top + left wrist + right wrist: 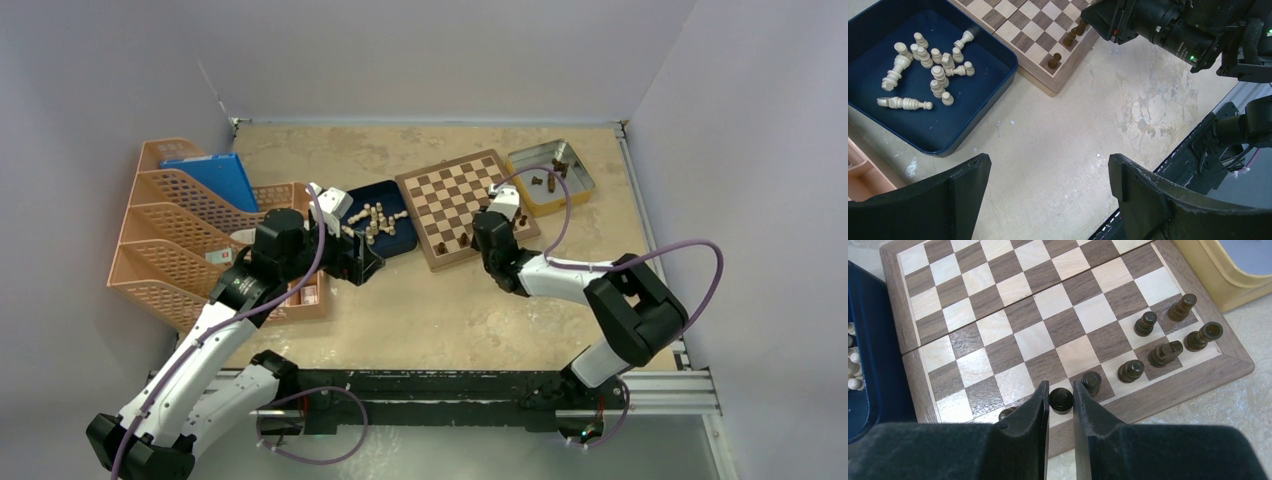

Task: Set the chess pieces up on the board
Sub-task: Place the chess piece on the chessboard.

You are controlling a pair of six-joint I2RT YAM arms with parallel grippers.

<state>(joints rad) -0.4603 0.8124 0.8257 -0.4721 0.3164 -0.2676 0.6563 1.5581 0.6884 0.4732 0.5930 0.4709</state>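
barely started: a few dark pieces (1130, 371) line the near edge of the board (1033, 340), right jaws gripping a further piece (1060, 400) there; left jaws gape empty, cream pieces (923, 70) lie in the tray (878, 125).

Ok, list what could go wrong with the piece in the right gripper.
1. The right gripper is shut on a dark piece, and two neighbours crowd it: a standing piece close to one finger and a half-hidden piece beside the other. Opening wide may knock either over.
2. It stands in the nearest row of the board; tipping on release, it could roll off onto the table.
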